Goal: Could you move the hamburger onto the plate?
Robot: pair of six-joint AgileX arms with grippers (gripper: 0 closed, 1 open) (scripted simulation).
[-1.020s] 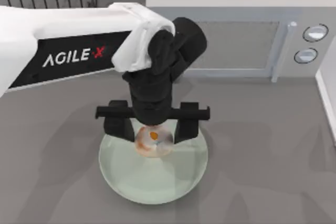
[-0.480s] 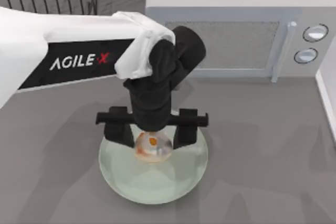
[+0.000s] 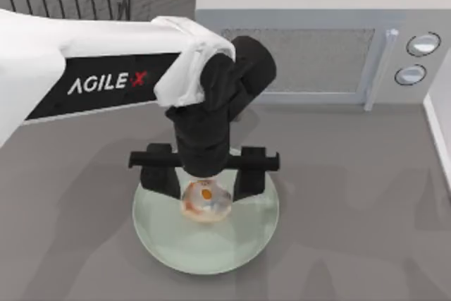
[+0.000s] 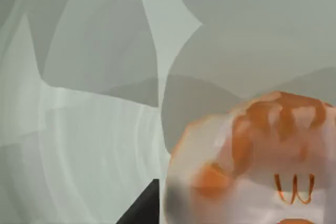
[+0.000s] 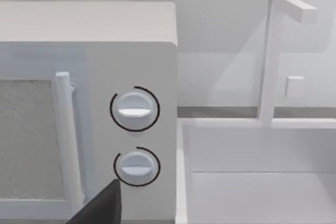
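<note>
Left tool (image 3: 205, 182) spread wide astride hamburger (image 3: 205, 199), resting lower-centre on plate (image 3: 232, 248): released for placement.

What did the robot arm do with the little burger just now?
The left gripper drew slightly toward the top view's near edge with the hamburger, which shifted a little toward the middle of the plate. Its fingers stayed astride the hamburger. The plate and the microwave stayed put.

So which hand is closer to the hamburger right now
Left. The left hand is directly over the hamburger, fingers either side of it above the plate. The right hand faces the microwave, far off.
</note>
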